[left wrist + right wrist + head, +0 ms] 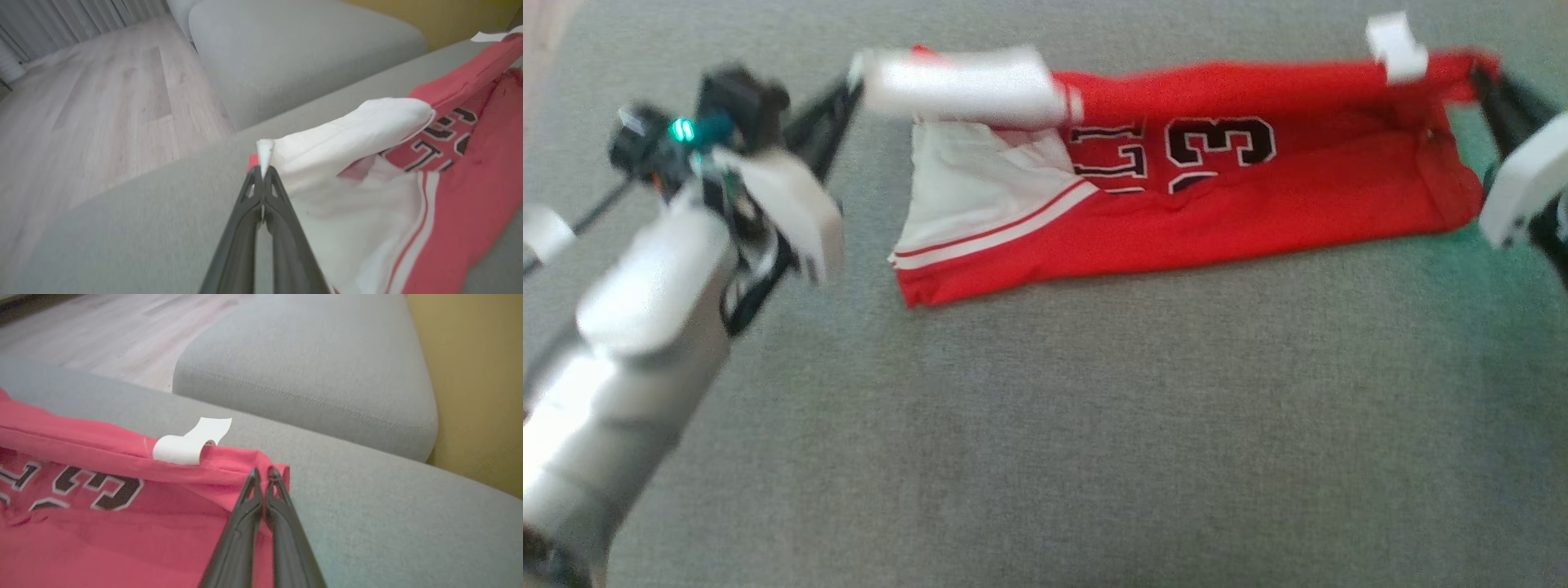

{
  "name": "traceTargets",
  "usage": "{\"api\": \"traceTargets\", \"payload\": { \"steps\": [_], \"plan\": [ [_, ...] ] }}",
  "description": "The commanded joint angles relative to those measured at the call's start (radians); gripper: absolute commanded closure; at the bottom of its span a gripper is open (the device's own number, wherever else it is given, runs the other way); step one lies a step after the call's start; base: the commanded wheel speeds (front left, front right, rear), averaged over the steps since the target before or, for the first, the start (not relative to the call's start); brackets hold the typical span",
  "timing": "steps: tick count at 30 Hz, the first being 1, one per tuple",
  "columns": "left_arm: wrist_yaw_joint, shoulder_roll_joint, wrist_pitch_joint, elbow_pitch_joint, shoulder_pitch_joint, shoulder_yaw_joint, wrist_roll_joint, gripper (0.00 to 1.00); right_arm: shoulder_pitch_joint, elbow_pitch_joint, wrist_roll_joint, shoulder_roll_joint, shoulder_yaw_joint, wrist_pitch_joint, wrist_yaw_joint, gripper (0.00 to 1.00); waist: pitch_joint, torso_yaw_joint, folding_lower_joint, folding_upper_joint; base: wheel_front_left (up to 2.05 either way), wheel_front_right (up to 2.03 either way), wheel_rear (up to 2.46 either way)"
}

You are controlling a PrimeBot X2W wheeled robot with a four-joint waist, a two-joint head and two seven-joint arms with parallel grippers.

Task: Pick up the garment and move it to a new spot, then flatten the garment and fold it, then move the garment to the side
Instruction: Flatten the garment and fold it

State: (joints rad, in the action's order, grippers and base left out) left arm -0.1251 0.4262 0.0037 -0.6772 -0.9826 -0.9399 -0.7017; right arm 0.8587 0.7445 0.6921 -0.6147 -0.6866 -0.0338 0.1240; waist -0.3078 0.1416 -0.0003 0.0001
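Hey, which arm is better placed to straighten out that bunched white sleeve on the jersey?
Left. The left gripper is shut on the jersey right at the white sleeve, while the right gripper pinches the opposite red corner, far from it.

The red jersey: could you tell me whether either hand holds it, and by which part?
Both. The left hand pinches the red-and-white fabric jersey at its white corner; the right hand pinches its red corner near the white tag.
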Motion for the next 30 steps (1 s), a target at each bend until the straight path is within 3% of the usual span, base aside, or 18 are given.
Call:
{"api": "traceTargets", "payload": {
  "steps": [1, 10, 18, 26, 27, 28, 29, 30],
  "plan": [
    [-0.004, 0.060, 0.031, 0.050, -0.002, 0.022, -0.017, 1.00, -0.032, -0.030, 0.021, -0.046, -0.025, -0.012, 0.007, 1.00, 0.017, 0.016, 0.0003, -0.0001, 0.00, 0.00, 0.00],
    [0.008, 0.143, 0.236, 0.261, 0.125, -0.051, -0.069, 1.00, -0.074, -0.055, 0.087, -0.169, -0.166, -0.157, 0.007, 1.00, 0.039, 0.036, 0.0003, -0.0001, 0.00, 0.00, 0.00],
    [0.047, 0.166, 0.280, 0.348, 0.154, -0.065, -0.073, 1.00, -0.053, -0.099, 0.129, -0.230, -0.254, -0.243, 0.007, 1.00, 0.031, 0.023, 0.0003, -0.0001, 0.00, 0.00, 0.00],
    [0.061, 0.171, 0.305, 0.361, 0.159, -0.084, -0.062, 1.00, -0.027, -0.095, 0.165, -0.230, -0.276, -0.247, 0.007, 1.00, 0.011, 0.008, 0.0003, -0.0001, 0.00, 0.00, 0.00],
    [0.063, 0.170, 0.305, 0.359, 0.161, -0.086, -0.062, 1.00, -0.026, -0.088, 0.178, -0.225, -0.273, -0.252, 0.007, 0.54, 0.011, 0.006, 0.0003, -0.0001, 0.00, 0.00, 0.00],
    [0.066, 0.168, 0.305, 0.357, 0.163, -0.087, -0.061, 0.72, -0.027, -0.082, 0.192, -0.219, -0.270, -0.260, 0.007, 0.00, 0.011, 0.004, 0.0003, -0.0001, 0.00, 0.00, 0.00],
    [0.072, 0.166, 0.300, 0.355, 0.164, -0.087, -0.058, 0.41, -0.025, -0.081, 0.202, -0.215, -0.268, -0.262, 0.007, 0.00, 0.013, 0.001, 0.0003, -0.0001, 0.00, 0.00, 0.00],
    [0.080, 0.164, 0.293, 0.353, 0.166, -0.086, -0.055, 0.00, -0.024, -0.080, 0.212, -0.211, -0.265, -0.260, 0.007, 0.00, 0.015, -0.001, 0.0003, -0.0001, 0.00, 0.00, 0.00]
  ]
}}
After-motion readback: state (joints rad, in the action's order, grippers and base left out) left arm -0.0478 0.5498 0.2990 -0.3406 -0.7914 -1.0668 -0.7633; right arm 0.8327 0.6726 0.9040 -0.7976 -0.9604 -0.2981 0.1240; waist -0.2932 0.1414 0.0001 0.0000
